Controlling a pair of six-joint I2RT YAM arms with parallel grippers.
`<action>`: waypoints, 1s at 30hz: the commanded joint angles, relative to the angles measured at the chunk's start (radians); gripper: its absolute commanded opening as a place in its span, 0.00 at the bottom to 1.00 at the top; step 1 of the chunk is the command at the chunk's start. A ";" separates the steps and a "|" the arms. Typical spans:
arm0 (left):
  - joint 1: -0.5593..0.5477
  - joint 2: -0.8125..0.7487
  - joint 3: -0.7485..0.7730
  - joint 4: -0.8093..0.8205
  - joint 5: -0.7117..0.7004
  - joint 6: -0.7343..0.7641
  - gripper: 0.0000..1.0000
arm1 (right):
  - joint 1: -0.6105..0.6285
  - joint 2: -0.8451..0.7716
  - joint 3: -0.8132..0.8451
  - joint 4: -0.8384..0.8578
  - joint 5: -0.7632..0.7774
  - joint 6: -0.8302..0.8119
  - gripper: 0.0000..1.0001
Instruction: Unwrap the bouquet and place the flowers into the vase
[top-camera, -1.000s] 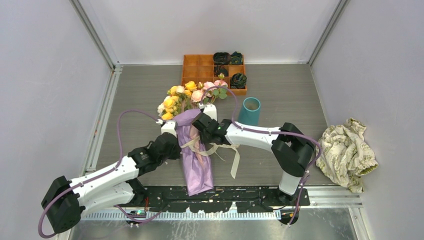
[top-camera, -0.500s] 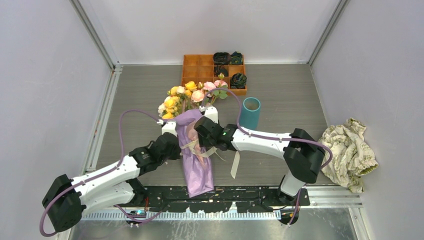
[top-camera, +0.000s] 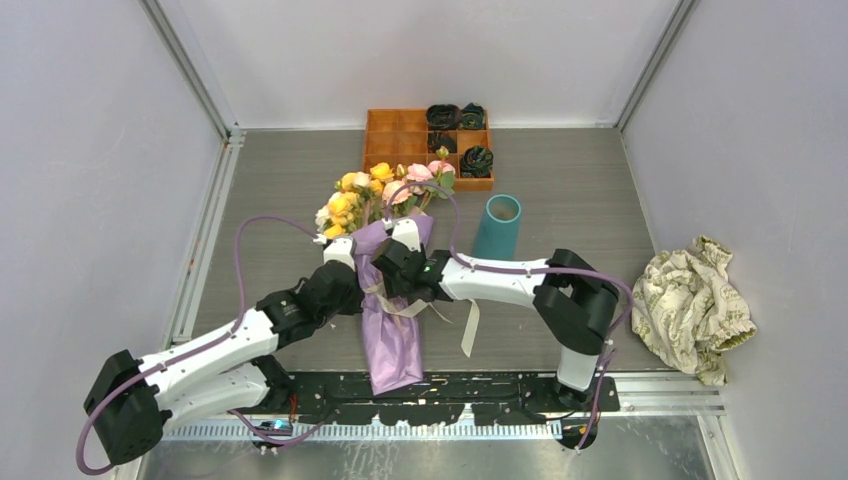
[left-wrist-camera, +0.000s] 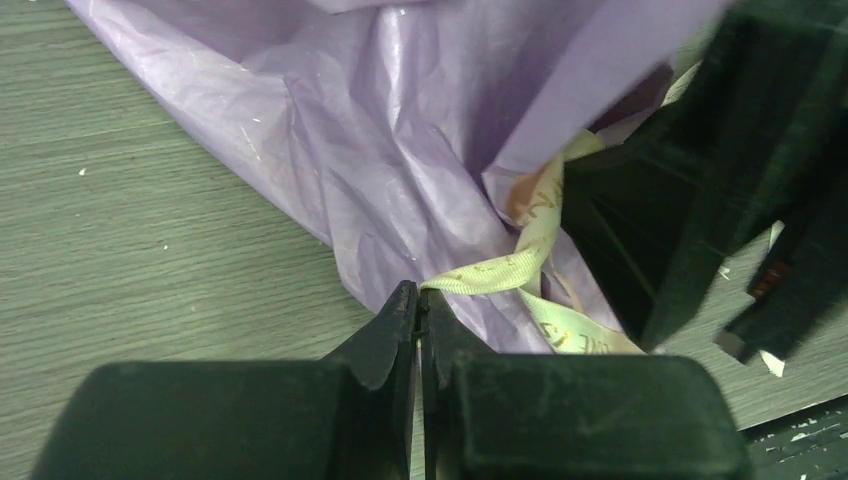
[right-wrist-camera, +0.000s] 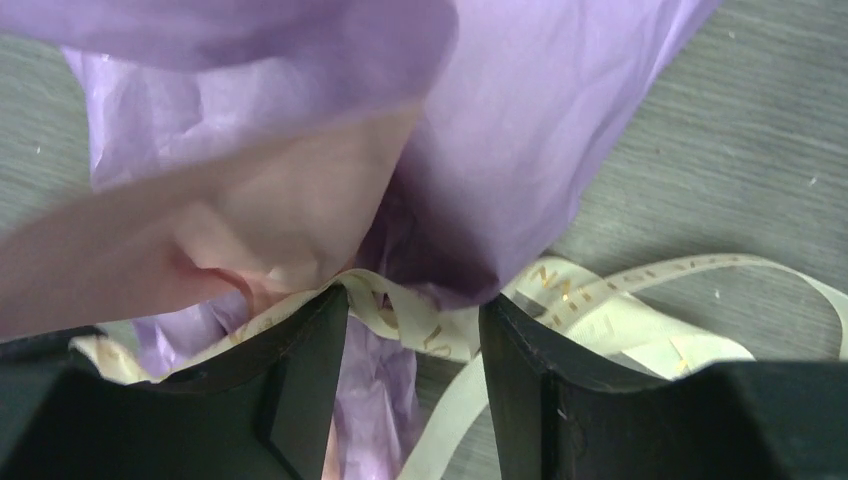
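Note:
The bouquet (top-camera: 392, 330) lies along the table in purple paper (left-wrist-camera: 380, 130), pink inside (right-wrist-camera: 250, 220). Its flowers (top-camera: 375, 190) of yellow, pink and cream point to the far side. A cream ribbon (left-wrist-camera: 500, 270) circles the middle, and a loose tail (top-camera: 468, 325) trails right. At the bundle's left side my left gripper (left-wrist-camera: 420, 300) is shut, with the ribbon pinched at its tips. My right gripper (right-wrist-camera: 415, 305) stands open over the tied middle, a ribbon loop (right-wrist-camera: 440, 325) and a paper fold between its fingers. The teal vase (top-camera: 497, 226) stands upright to the right of the flowers.
An orange compartmented tray (top-camera: 385, 125) sits at the back with dark rosettes (top-camera: 476, 160) in its right cells. A crumpled beige patterned cloth (top-camera: 695, 305) lies at the right wall. Both arms meet over the bouquet's middle; grey walls close in both sides.
My right gripper has slid left onto the bouquet's tied middle and its jaws have spread wider. The loose ribbon tail still lies at the right. The left gripper has kept its hold.

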 joint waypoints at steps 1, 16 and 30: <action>0.001 -0.010 0.068 -0.023 -0.051 0.002 0.04 | 0.004 0.068 0.085 -0.031 0.104 0.001 0.57; 0.108 -0.250 0.168 -0.434 -0.340 -0.098 0.03 | -0.043 0.045 0.041 -0.125 0.232 0.032 0.57; 0.192 -0.301 0.291 -0.676 -0.513 -0.178 0.02 | -0.092 0.018 -0.005 -0.159 0.256 0.032 0.57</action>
